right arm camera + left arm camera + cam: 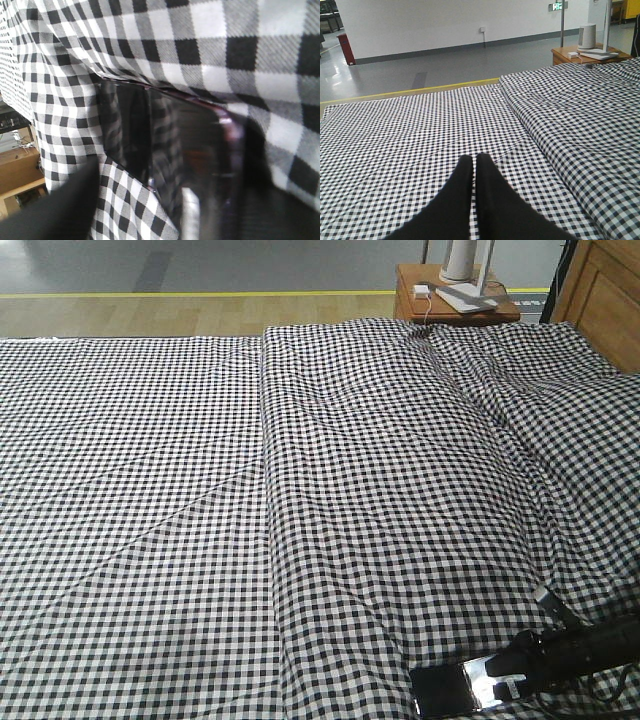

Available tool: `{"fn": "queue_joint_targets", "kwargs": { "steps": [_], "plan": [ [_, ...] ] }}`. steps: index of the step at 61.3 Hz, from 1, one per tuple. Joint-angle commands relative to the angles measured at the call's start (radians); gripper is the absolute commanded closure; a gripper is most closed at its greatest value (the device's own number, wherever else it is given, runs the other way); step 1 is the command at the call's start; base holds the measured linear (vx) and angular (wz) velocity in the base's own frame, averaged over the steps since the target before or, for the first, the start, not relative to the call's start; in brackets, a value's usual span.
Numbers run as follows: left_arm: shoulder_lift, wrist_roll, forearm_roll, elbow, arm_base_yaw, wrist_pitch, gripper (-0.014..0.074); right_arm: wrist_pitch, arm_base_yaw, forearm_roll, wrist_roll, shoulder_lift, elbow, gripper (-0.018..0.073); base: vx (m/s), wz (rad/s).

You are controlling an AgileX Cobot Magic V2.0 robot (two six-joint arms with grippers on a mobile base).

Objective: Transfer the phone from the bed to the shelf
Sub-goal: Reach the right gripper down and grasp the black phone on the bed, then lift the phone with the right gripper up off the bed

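Checked gingham covers the bed (200, 490) across the front view; a brown nightstand (455, 302) stands at its far edge. The phone (450, 692) lies flat on the bed, near right, with the right gripper (505, 680) at its right end.

Left wrist view: left gripper (475, 167) clenched on nothing, above the bed.

Right wrist view: jaws spread astride the phone; one finger (60, 210) stands apart from it, with fabric between.
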Motion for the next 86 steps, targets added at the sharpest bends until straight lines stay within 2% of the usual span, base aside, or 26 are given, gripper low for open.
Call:
{"fn": "queue_joint_targets", "kwargs": {
  "steps": [1,10,20,38,47,53,72,86],
  "plan": [
    [-0.004,-0.006,-0.009,-0.023,-0.007,-0.073,0.0595,0.073,-0.004,0.007,-0.024,-0.052,-0.009,0.0292,0.0,0.0],
    [-0.004,-0.006,-0.009,-0.023,-0.007,-0.073,0.0595,0.074,-0.004,-0.01,-0.045,-0.052,-0.009,0.0575,0.0,0.0],
    [-0.004,-0.006,-0.009,-0.023,-0.007,-0.073,0.0595,0.106,-0.004,-0.019,-0.047,-0.052,-0.009,0.0571,0.0,0.0],
    [-0.004,-0.006,-0.009,-0.023,-0.007,-0.073,0.0595,0.267,-0.004,-0.002,-0.063,-0.113,-0.009,0.0567,0.0,0.0],
    [-0.004,-0.006,-0.009,-0.023,-0.007,-0.073,0.0595,0.267,-0.003,0.003,0.076,-0.196,-0.004,0.0566,0.0,0.0],
    [-0.004,-0.006,-0.009,-0.023,-0.007,-0.073,0.0595,0.267,-0.002,0.006,0.129,-0.279,0.001,0.0566,0.0,0.0],
    [-0.004,-0.006,-0.009,-0.023,-0.007,-0.073,0.0595,0.267,-0.001,0.1,0.08,-0.596,0.12,0.0563,0.0,0.0],
    [-0.004,-0.006,-0.009,-0.023,-0.007,-0.073,0.0595,0.267,-0.001,0.168,0.027,-0.81,0.268,0.0562,0.0,0.0]
  ]
}}
